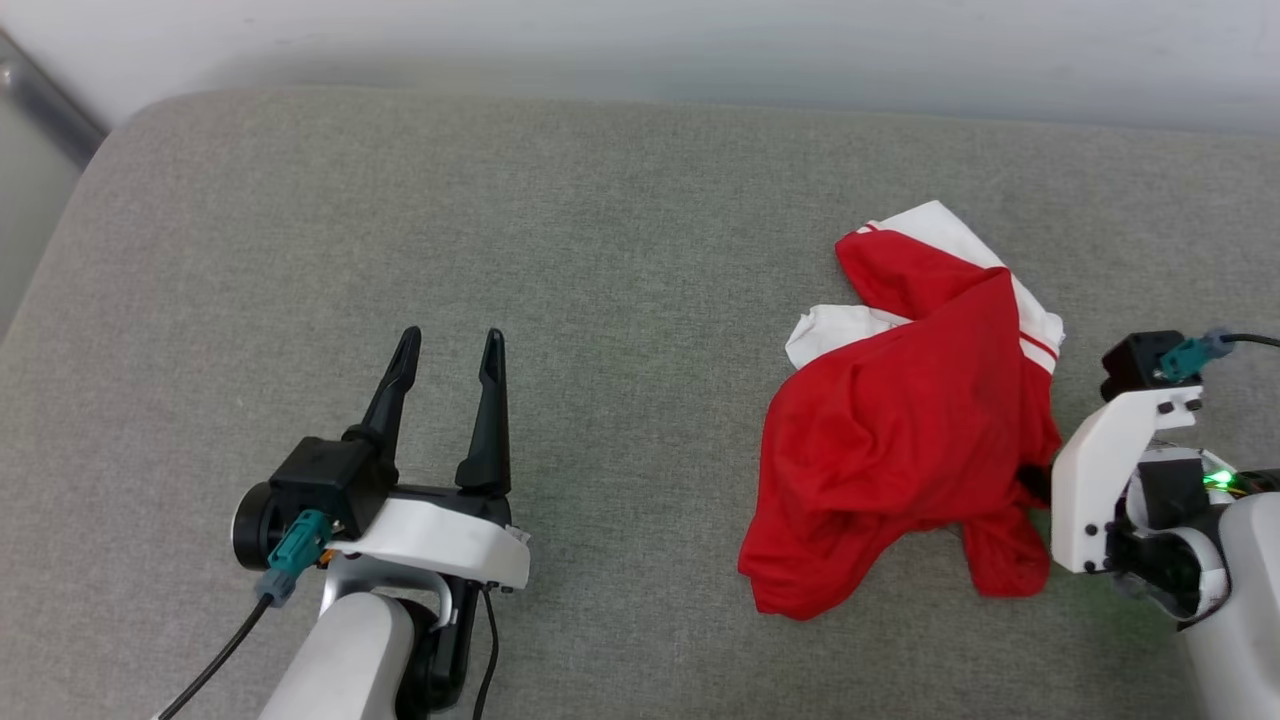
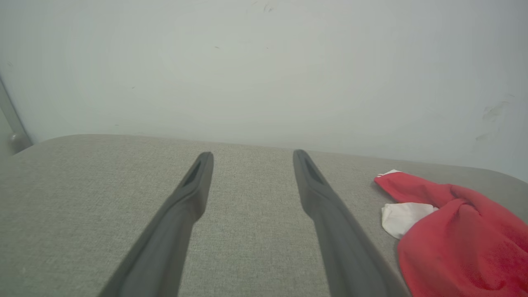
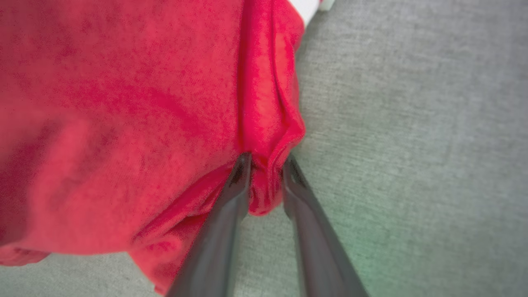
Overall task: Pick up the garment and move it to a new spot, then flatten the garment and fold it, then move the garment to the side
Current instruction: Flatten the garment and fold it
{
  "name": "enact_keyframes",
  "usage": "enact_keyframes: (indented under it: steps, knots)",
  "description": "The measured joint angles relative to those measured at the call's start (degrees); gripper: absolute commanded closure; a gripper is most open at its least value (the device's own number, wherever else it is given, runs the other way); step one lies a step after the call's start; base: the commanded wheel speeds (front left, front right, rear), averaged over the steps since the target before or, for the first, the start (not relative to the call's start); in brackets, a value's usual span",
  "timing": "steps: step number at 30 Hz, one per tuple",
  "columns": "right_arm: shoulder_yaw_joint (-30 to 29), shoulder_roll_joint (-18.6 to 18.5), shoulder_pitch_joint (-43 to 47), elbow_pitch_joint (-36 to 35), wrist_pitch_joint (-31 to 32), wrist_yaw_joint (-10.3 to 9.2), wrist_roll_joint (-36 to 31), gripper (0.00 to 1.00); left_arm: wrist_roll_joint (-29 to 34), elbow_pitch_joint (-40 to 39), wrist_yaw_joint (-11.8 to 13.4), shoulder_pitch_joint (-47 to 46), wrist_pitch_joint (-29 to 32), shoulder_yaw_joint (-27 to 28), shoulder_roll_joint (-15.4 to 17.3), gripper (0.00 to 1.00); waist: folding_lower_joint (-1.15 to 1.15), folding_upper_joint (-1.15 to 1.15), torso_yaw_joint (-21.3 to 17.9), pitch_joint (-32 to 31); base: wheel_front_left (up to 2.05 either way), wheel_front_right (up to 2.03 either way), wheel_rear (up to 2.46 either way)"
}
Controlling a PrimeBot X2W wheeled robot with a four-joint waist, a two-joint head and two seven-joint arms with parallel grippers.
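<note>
Lower left of head view: left gripper (image 1: pixel 451 340) over the grey cushion (image 1: pixel 620 230), fingers spread wide, nothing between them. Left wrist view confirms it: the two dark fingers (image 2: pixel 194 185) are apart with bare cushion in the gap, pale wall (image 2: pixel 264 62) behind at the top of the frame.

Right of centre in head view: the garment (image 1: pixel 900 440) lies crumpled on the cushion, well apart from the left gripper. The red body is bunched, with white sleeve parts with thin red stripes at its upper edge. It also sits at the right edge of the left wrist view, lying on the cushion.

Lower right of head view: white wrist housing (image 1: pixel 1110 480) against the garment's right edge, fingertips hidden by cloth. Right wrist view: right gripper (image 3: pixel 267 161) nearly closed, pinching a red fold of the garment between both fingers. Cloth fills the left of the frame, bare cushion the right.
</note>
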Motion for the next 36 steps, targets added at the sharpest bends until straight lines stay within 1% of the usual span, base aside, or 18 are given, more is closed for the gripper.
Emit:
enact_keyframes:
  steps: [4,9,11,14,17,19,22,24,25,26,27,28,33,36]
  knots:
    - [2.1,-0.8,-0.4,-1.8,-4.4,0.00,0.0,1.00,0.0,0.5,-0.1,0.6,0.0,0.5,0.3,0.00,0.00,0.00,-1.1,-1.2,0.00,0.00,0.00]
    - [1.1,-2.9,-0.3,-8.8,-8.8,0.00,-1.1,1.00,-0.1,0.4,0.4,2.1,0.0,1.1,0.9,0.00,0.00,0.00,-3.0,-3.4,0.00,0.00,0.00]
    - [0.0,-3.5,2.0,-12.6,-9.1,0.00,-2.1,1.00,-0.2,0.3,0.7,3.0,0.0,1.5,1.3,0.00,0.00,0.00,-3.8,-4.3,0.00,0.00,0.00]
    - [-2.3,-3.3,8.5,-18.8,-8.4,0.00,-3.2,1.00,-0.5,-0.1,1.0,4.6,0.1,1.7,1.7,0.00,0.00,0.00,-5.1,-5.6,0.00,0.00,0.00]
    - [-4.9,-1.2,16.9,-23.8,-6.4,0.00,-3.9,1.00,-0.7,-0.7,1.6,5.9,0.7,2.0,2.1,0.00,0.00,0.00,-6.4,-6.8,0.00,0.00,0.00]
    - [-5.2,0.9,22.5,-25.1,-4.7,0.00,-4.3,1.00,-1.1,-0.9,1.9,7.0,1.1,2.2,2.3,0.00,0.00,0.00,-7.1,-7.5,0.00,0.00,0.00]
    - [-4.9,4.4,29.1,-24.5,-3.8,0.00,-4.1,1.00,-1.4,-1.0,2.2,8.2,1.6,2.2,2.8,0.00,-0.01,0.00,-7.8,-8.5,0.00,0.00,0.00]
    - [-4.4,6.1,31.0,-22.0,-4.2,0.00,-3.7,1.00,-1.6,-1.0,2.3,8.8,2.0,2.3,3.0,0.00,-0.01,0.00,-8.3,-8.8,0.00,0.00,0.00]
    - [-4.6,6.9,31.2,-20.8,-5.4,0.00,-3.5,0.89,-1.7,-0.9,2.3,8.8,2.1,2.2,3.0,0.00,0.00,0.00,-8.4,-8.9,0.00,0.00,0.00]
    - [-4.7,7.5,31.2,-19.6,-6.4,0.00,-3.1,0.61,-1.8,-0.9,2.4,8.9,2.1,2.1,2.9,0.00,0.00,0.00,-8.5,-9.1,0.00,0.00,0.00]
    - [-4.5,7.6,31.2,-18.7,-7.7,0.00,-3.3,0.02,-2.0,-0.8,2.4,9.1,2.2,2.1,3.0,0.00,-0.01,0.00,-8.6,-9.4,0.00,0.00,0.00]
    - [-4.7,7.8,31.2,-18.2,-9.5,0.00,-3.4,0.00,-2.1,-0.7,2.4,9.4,2.2,2.0,3.0,0.00,0.00,0.00,-8.6,-9.6,0.00,0.00,0.00]
    - [-5.9,9.0,30.9,-17.8,-17.6,0.00,-2.9,0.00,-2.4,-0.4,2.4,10.2,2.4,1.9,3.2,0.00,-0.01,0.00,-9.1,-10.7,0.00,0.00,0.00]
    - [-7.4,9.6,31.0,-19.0,-19.6,0.00,-3.1,0.00,-2.6,-0.3,2.4,11.0,2.6,1.8,3.3,0.00,-0.01,0.00,-9.4,-11.4,0.00,0.00,0.00]
